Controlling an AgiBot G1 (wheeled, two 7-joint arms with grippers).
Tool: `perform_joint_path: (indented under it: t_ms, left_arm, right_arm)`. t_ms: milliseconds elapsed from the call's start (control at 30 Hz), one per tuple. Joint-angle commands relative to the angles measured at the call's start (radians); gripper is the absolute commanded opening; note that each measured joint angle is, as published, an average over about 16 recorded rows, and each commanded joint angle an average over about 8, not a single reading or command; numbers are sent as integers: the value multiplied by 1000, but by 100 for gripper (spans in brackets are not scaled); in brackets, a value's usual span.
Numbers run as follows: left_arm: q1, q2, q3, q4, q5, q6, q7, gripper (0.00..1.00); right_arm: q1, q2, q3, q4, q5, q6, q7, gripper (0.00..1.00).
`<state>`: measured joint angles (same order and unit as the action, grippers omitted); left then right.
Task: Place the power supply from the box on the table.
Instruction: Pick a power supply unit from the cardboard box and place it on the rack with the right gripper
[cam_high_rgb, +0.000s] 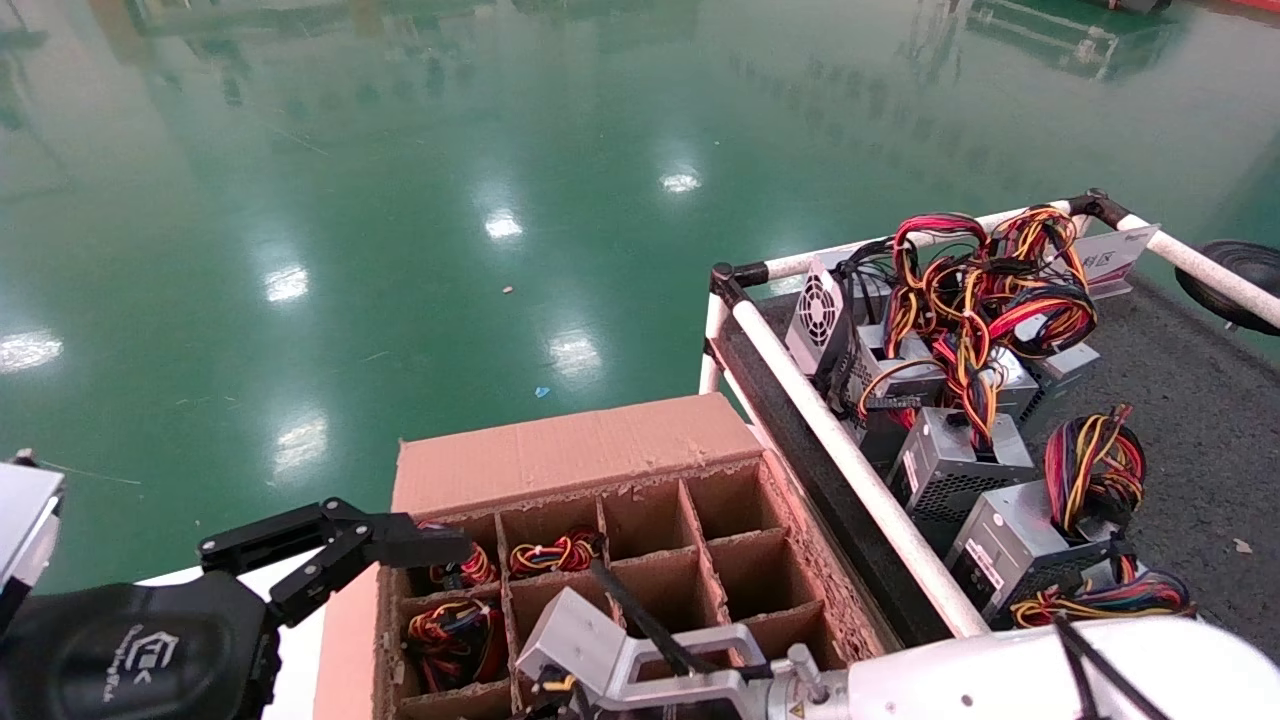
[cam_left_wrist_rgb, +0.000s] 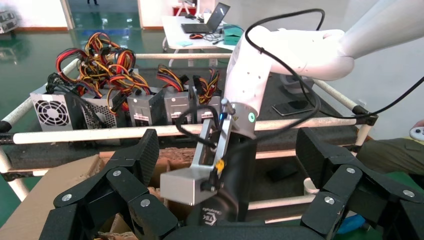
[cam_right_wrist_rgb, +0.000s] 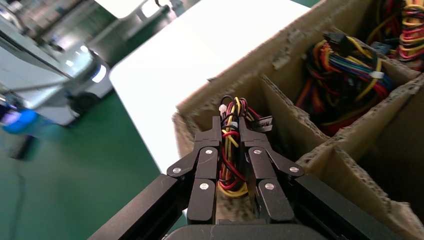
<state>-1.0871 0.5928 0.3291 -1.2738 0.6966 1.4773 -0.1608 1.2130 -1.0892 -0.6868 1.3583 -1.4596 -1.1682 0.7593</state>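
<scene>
I can see only the wires of the power supply (cam_right_wrist_rgb: 231, 150); its metal body is hidden down in a cell at the near edge of the box (cam_high_rgb: 640, 445), and the head view cuts that corner off. My right gripper (cam_right_wrist_rgb: 231, 125) reaches down into that cell, fingers (cam_right_wrist_rgb: 206, 165) pinched together on the wire bundle. The right arm crosses low in front of me, bent at the wrist over the box. My left gripper (cam_high_rgb: 420, 545) hovers at the box's left side above the far cells, fingers spread wide, holding nothing. The table (cam_high_rgb: 1200, 420) beside the box carries other units (cam_high_rgb: 960, 460).
</scene>
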Motion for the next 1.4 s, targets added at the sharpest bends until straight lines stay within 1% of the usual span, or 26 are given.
perform_joint_path:
  t_ms: [33,300,500,700,833,1067,1267,1400]
  left_arm:
    - [0,0,0,0,0,0,0,100]
    - [0,0,0,0,0,0,0,100]
    - [0,0,0,0,0,0,0,100]
    - [0,0,1,0,0,0,0,100]
    - [0,0,1,0,0,0,0,100]
    - [0,0,1,0,-1,0,0,100]
    - [0,0,1,0,-1,0,0,100]
    - [0,0,1,0,-1,0,1,100]
  right_arm:
    - [8,5,6,0,24,-16,21,0]
    - [47,30,38,-1,97,-52,102,0]
    - [72,57,68,-1,165,-71,190,0]
    - [102,97,103,-2,238,-95,275,0]
    - [128,133,131,-3,269,-97,320,0]
    - [174,205,187,-2,312,-72,413,0]
    - [228,279,248,-2,333,-12,504,0]
    - [261,334,294,-9,345,28,547,0]
